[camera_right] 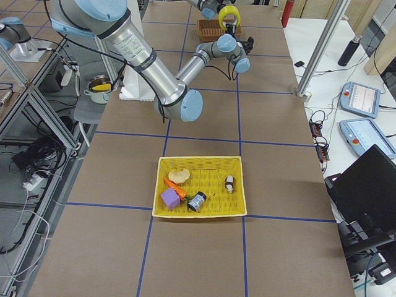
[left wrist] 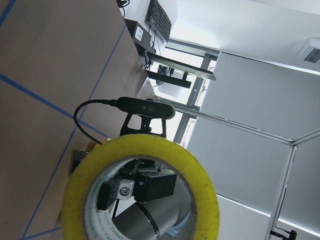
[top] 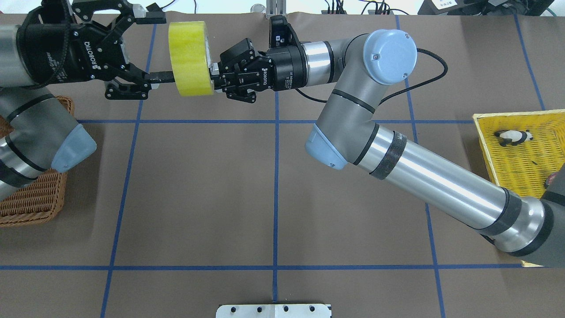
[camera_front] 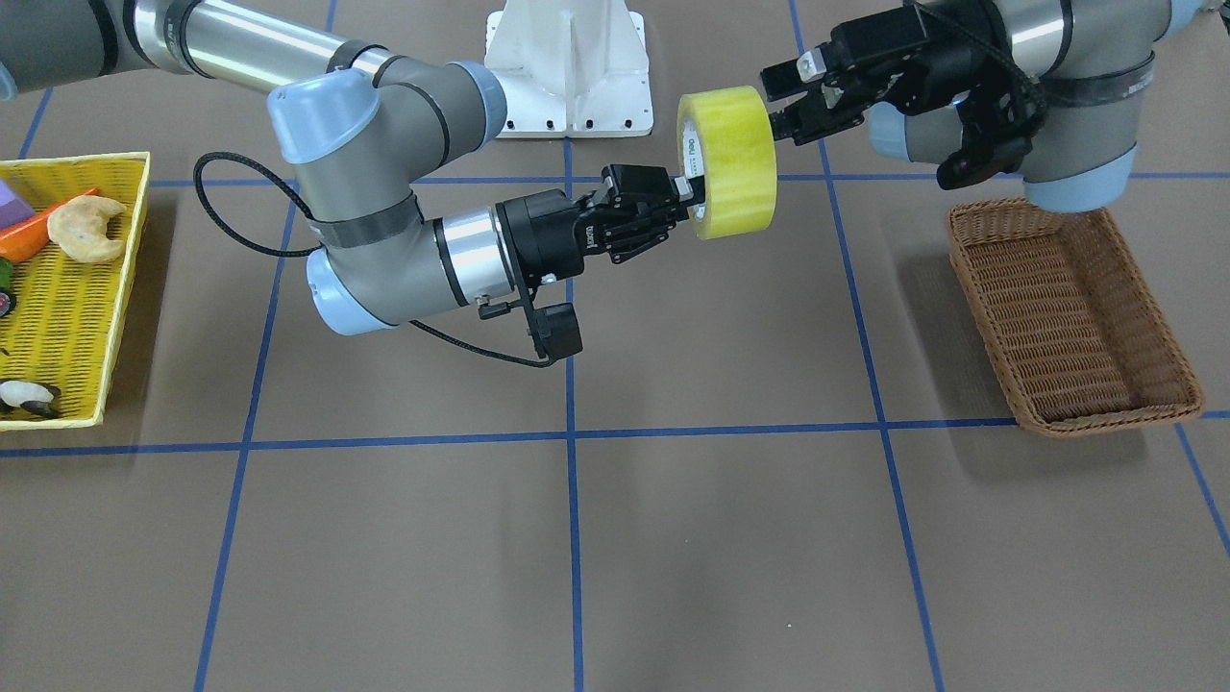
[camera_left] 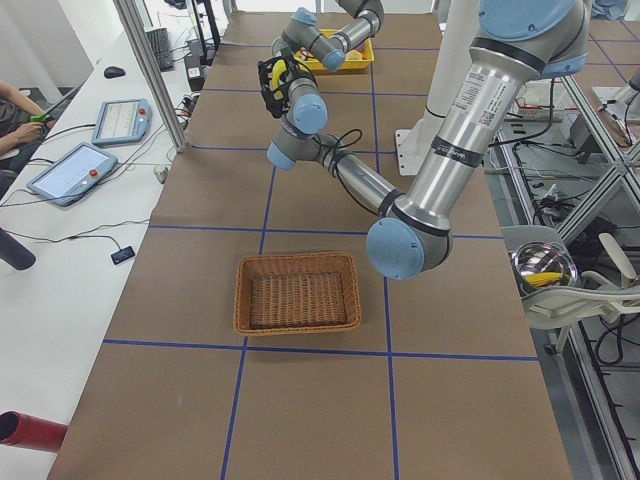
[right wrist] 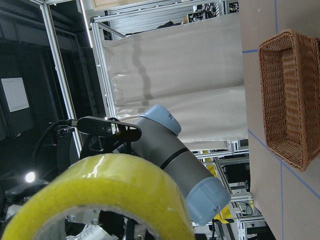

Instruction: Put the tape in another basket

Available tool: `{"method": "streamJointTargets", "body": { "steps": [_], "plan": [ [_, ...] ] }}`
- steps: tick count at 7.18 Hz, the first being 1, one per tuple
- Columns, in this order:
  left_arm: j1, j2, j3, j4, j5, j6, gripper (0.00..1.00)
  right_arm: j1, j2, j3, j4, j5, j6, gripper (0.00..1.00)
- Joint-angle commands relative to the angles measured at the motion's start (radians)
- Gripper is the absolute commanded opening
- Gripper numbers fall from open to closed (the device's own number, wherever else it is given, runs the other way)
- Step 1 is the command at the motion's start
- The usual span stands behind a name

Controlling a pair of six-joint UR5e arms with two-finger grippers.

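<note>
- Exterior front-facing: the tape [camera_front: 730,159] hangs on edge in the air over the table [camera_front: 577,538], near the robot's base, well apart from both the wicker basket [camera_front: 1067,317] and the yellow basket [camera_front: 77,308]; the right gripper [camera_front: 688,195] is clamped on the roll's wall, one finger inside the core; the left gripper [camera_front: 776,101] is spread wide at the opposite face and grips nothing
- Overhead exterior: the roll [top: 190,57] sits between the two claws; one left finger lies just past its rim, the other tip is right at its flat side
- Exterior left: the roll is a small yellow spot far up the table, the claws too small to judge
- Exterior right: the same, small and far
- Left wrist-mounted: the camera looks through the core, and a right finger shows inside the ring
- Right wrist-mounted: the roll fills the lower left, and the wicker basket lies on the table at the right edge
</note>
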Motion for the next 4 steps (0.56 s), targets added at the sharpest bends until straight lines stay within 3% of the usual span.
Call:
{"method": "streamJointTargets", "body": {
  "steps": [1, 3, 4],
  "plan": [
    [0.004, -0.002, -0.003, -0.001, 0.004, 0.000, 0.74, -0.002, 0.000, 0.000, -0.002, 0.000, -0.001, 0.00],
    [0.003, -0.002, -0.005, -0.002, 0.007, 0.000, 0.39, -0.002, -0.001, 0.002, -0.002, -0.003, -0.001, 0.00],
    [0.004, 0.000, -0.005, -0.004, 0.013, 0.000, 0.27, -0.002, 0.000, 0.002, -0.002, -0.003, -0.001, 0.00]
  ]
}}
